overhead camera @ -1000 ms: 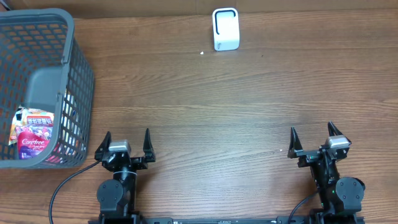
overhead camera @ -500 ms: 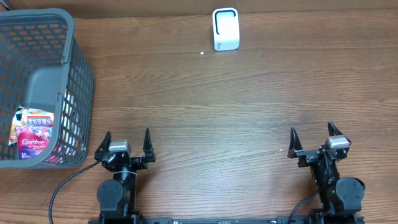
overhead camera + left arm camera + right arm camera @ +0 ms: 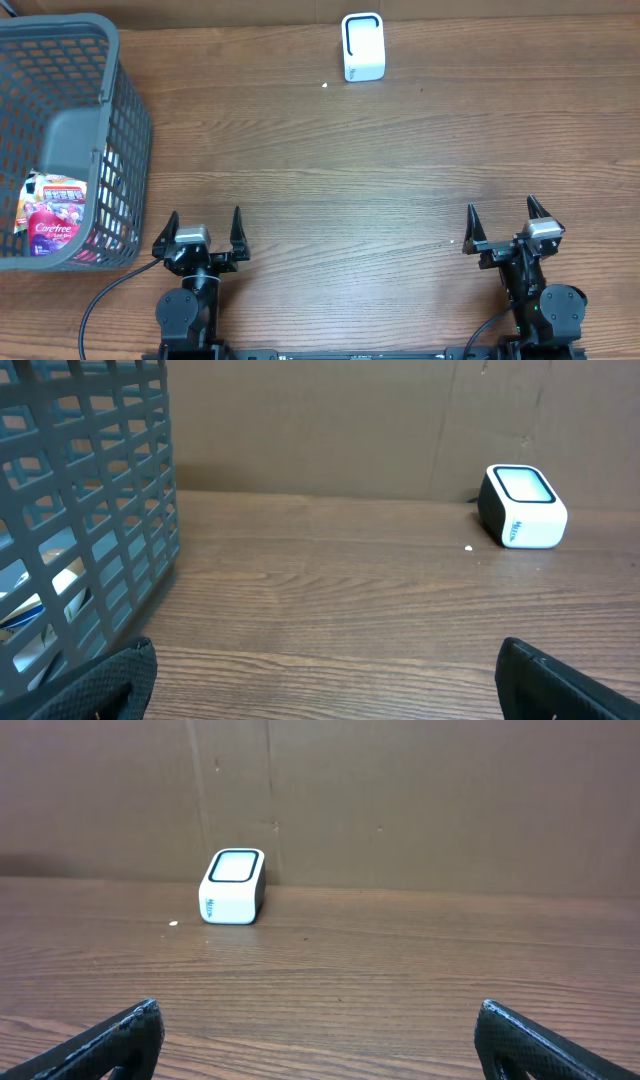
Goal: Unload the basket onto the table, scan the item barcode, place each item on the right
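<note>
Nothing has moved. Left tool [image 3: 205, 228] and right tool [image 3: 503, 222] stand fully open, empty. The pink printed packet [image 3: 50, 228] lies inside the grey plastic mesh basket [image 3: 135, 130], well apart from the white box scanner [image 3: 362, 47]; pickup is pending.

Left hand [image 3: 205, 215] and right hand [image 3: 501, 207] gape, seemingly empty.

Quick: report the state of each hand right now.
Left hand: open, holding nothing.
Right hand: open, holding nothing.
</note>
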